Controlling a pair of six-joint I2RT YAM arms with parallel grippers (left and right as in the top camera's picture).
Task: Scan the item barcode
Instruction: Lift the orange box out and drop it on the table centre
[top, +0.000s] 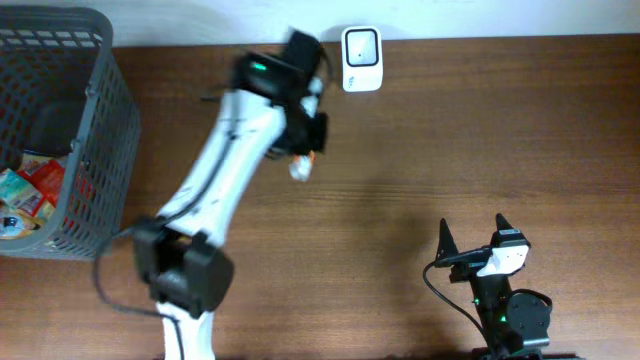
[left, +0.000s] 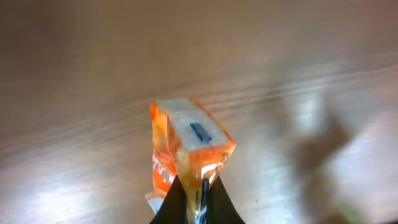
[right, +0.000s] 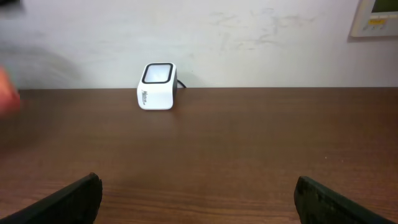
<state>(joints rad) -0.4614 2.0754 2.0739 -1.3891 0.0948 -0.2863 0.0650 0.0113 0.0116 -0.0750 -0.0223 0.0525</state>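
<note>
Two dark fingers of the left gripper (left: 198, 190) were pinched shut on the crimped edge of a glossy orange packet (left: 186, 146) with a pale panel. They held it over the brown wood-grain surface (top: 500, 130), near and left of the boxy white scanner (top: 361, 45) at the far edge. The right gripper (top: 472, 240) sat wide open and empty at the near right. A grey mesh basket (top: 100, 120) of crinkled packets stood far left.

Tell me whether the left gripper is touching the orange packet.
Touching. The left wrist view shows the left gripper closed on the orange packet at its lower edge.
</note>
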